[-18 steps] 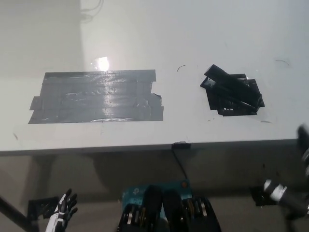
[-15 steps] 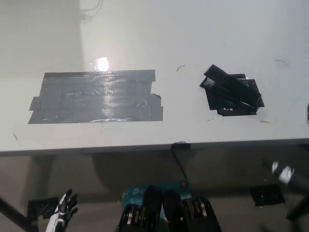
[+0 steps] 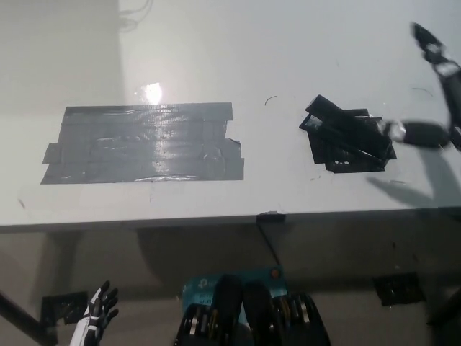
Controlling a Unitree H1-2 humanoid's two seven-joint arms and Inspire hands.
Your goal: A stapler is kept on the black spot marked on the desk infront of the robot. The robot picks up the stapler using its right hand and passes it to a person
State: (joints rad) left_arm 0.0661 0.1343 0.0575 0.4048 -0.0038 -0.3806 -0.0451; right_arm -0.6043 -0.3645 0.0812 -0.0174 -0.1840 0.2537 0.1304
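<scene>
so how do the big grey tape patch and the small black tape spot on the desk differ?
The large grey tape patch lies left of centre on the white desk; the small black tape spot lies to the right. The grey patch is much wider, a glossy long rectangle reflecting a light; the black spot is compact and ragged-edged. The grey patch is bare; the black spot carries the black stapler, with the black right hand beside it. Both are flat layered tape strips.

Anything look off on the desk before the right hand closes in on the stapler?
The stapler lies askew on its black spot, one end overhanging the upper-left edge. The right hand is open beside it. The left hand rests below the desk. Nothing spilled.
</scene>
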